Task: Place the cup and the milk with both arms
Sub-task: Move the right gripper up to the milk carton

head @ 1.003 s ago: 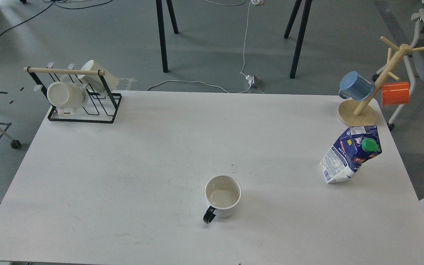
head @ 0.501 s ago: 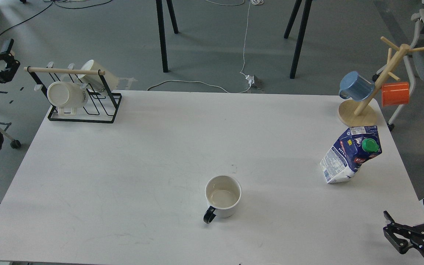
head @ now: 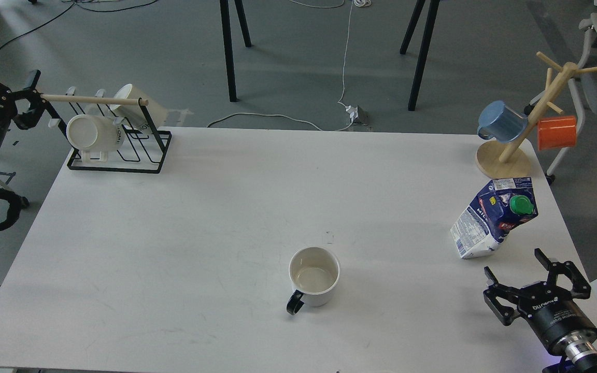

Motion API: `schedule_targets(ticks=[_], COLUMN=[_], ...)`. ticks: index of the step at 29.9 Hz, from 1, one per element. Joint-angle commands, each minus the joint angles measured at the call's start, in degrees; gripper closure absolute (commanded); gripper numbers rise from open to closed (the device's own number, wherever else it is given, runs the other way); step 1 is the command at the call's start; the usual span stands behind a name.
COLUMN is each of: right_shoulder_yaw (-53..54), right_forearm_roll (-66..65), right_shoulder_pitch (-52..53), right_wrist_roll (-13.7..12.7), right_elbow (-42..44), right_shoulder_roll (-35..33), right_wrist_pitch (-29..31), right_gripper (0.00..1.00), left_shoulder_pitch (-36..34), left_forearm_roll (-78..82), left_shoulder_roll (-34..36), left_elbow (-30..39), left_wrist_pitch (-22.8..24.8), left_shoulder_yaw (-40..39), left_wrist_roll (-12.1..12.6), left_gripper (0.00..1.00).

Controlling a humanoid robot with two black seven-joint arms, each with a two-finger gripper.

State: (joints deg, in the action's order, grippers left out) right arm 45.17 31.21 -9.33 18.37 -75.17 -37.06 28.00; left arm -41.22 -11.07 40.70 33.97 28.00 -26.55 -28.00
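Head view: upright white cup (head: 314, 276), black handle; upright blue milk carton (head: 493, 217)

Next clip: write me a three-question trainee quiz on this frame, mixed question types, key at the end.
1. True or false: the right gripper is shut on the milk carton.
2. Which way does the handle of the white cup at the table's middle point? A) toward the near edge B) toward the mug tree C) toward the black rack
3. Fill in: the carton's cap is ____ in colour.

Key
1. False: its fingers are spread, and it sits on the near side of the carton, not touching it.
2. A
3. green
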Motion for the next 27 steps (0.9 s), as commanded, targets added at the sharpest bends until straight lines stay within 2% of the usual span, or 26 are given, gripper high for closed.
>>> schedule_targets(ticks=[1,27], right_shoulder_yaw=[0.0,1.8], right_forearm_roll=[-0.5,0.3], right_shoulder_pitch=[0.1,4.3], right_wrist_roll=[0.0,0.0], right_elbow=[0.5,2.7], right_shoulder_roll=[1.0,4.4], right_wrist_pitch=[0.0,0.0], right_gripper=[0.0,0.0], left_shoulder_pitch=[0.5,3.5], left_forearm_roll=[0.0,0.2], left_shoulder_roll=[-0.1,-1.2], left_elbow=[-0.1,-0.7], left_wrist_pitch=[0.0,0.0], left_shoulder_yaw=[0.0,0.0], left_wrist_roll=[0.0,0.0], left_gripper=[0.01,0.01])
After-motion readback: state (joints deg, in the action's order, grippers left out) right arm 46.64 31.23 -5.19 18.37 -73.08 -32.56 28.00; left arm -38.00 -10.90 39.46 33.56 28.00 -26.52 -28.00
